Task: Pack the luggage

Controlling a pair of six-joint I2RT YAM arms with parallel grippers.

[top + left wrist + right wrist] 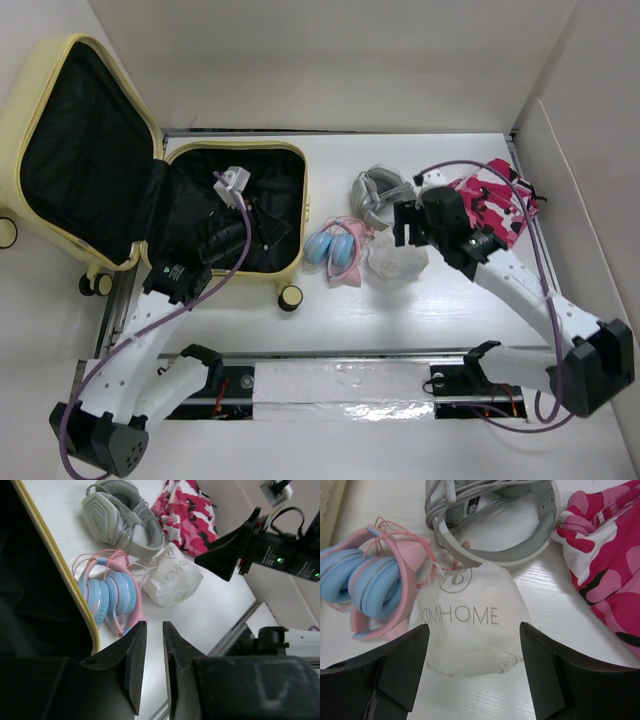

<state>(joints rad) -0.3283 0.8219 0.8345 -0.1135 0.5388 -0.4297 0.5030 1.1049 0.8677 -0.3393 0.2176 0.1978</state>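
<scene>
1. Nearest me, a strip of crinkled silver foil [340, 385] runs along the front edge of the worktop [400, 320], between the two arm bases.
2. The worktop is white with a faint wood grain.
3. The left arm [150, 330] reaches forward above the lower half of the luggage [15, 120]. The left arm's jaws stand nearly together, with a slim gap and nothing in it.
4. The right arm [520, 285] stretches in from the right. The right arm's jaws are wide apart, one on either side of a translucent white pouch [470, 640] lying flat below them.
5. The pouch bears "KIMHOME" in thin grey capitals under a round logo.
6. Pink-and-blue headphones [335, 255] lie just left of the pouch, their thin pink cord looped over them.
7. A grey headset [378, 190] lies just behind the pouch, and a pink camouflage cloth [495, 205] is to the right.
8. The luggage sits open at the far left. The pale-yellow lid leans back past the worktop's left edge and shows black lining. A cream-and-black wheel [290, 298] points toward me.
9. Plain white walls [330, 60] close in the back and the right side.
</scene>
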